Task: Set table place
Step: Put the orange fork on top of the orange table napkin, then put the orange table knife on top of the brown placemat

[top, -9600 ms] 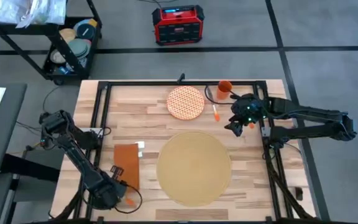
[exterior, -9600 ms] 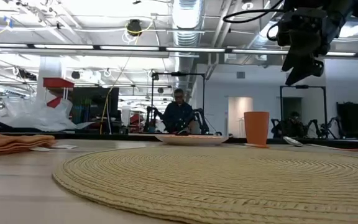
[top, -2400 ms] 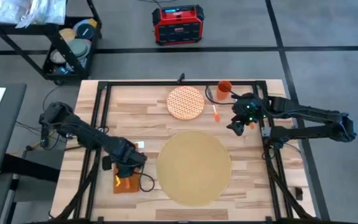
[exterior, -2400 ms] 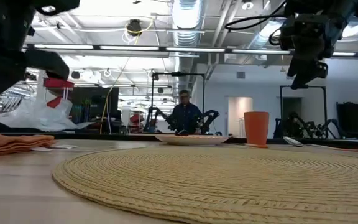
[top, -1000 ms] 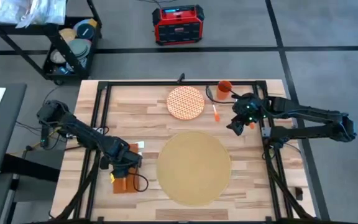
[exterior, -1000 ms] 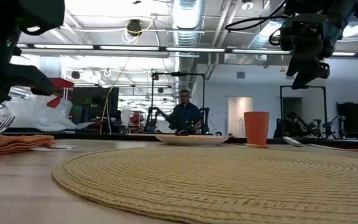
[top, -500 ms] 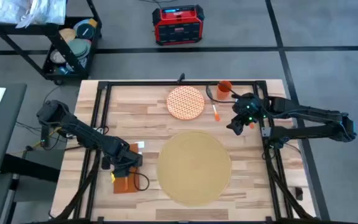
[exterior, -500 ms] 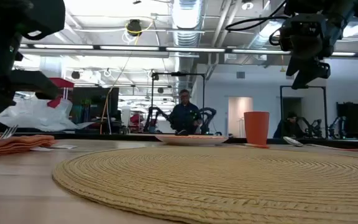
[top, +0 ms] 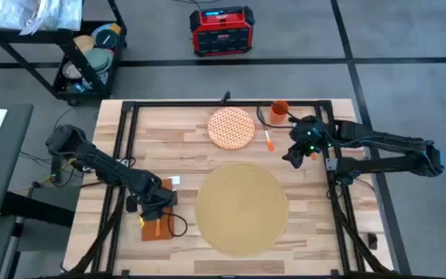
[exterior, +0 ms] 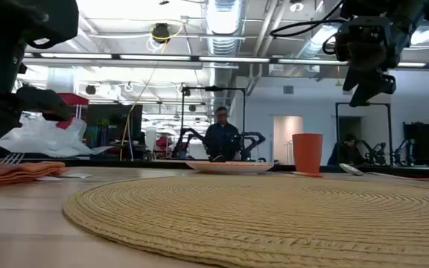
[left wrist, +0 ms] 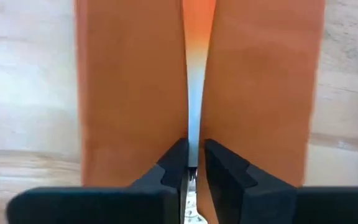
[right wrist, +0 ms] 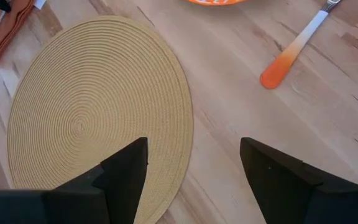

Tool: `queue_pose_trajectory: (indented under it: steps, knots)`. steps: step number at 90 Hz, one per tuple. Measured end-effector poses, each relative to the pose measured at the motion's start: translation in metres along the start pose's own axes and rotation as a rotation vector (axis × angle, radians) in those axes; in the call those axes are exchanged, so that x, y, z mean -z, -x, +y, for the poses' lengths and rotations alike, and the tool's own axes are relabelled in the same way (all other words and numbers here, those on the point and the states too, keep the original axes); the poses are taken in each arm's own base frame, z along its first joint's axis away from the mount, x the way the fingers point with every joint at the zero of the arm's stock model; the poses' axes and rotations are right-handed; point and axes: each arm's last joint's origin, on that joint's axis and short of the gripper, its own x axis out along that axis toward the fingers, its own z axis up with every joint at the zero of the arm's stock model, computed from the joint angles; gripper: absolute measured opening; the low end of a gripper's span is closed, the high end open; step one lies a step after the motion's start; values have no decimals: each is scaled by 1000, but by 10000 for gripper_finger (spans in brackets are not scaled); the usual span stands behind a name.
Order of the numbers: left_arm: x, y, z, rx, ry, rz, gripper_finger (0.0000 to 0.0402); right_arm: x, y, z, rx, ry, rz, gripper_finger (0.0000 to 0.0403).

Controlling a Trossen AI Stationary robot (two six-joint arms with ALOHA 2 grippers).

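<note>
Placemat (top: 241, 208) is laid bare on the table (top: 184, 139), just beside the left gripper (left wrist: 192, 167), whose fingers are pinched on a fork handle (left wrist: 194, 74) over the napkin (left wrist: 129, 87). Further off, plate (top: 231, 127), cup (top: 279, 110) and second utensil (right wrist: 294, 48) remain unplaced, near the spread, idle right gripper (right wrist: 191, 163). Mostly undone.

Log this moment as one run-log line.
left claw: shut on fork handle over napkin | right claw: open, hovering beside placemat | plate, cup: unplaced
</note>
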Motion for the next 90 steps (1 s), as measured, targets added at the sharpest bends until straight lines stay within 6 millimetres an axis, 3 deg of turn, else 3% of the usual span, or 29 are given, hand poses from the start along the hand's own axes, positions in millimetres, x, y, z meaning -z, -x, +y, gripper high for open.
queue_pose_trajectory:
  steps: [29, 41, 47, 54, 67, 81, 90]
  knots:
    - [-18, 35, 16, -46, 62, -38, 39, 0, 0, 0, 0, 3, 0, 245]
    - [-17, 60, 33, -238, 190, 105, 39, 0, 0, 0, 11, 25, -5, 245]
    - [-7, 73, 47, -368, 393, 139, 39, 0, 0, -1, 37, 25, -18, 245]
    - [11, 85, 64, -523, 746, 129, 38, -1, 0, -2, 65, 13, -31, 245]
    - [66, 109, 86, -836, 1446, 91, 32, -3, 1, -6, 200, -48, -110, 245]
    - [128, 134, 102, -1084, 2071, -249, 25, -19, 4, -12, 334, -168, -330, 245]
    - [160, 147, 105, -1170, 2280, -460, 25, -27, 3, -21, 352, -244, -372, 245]
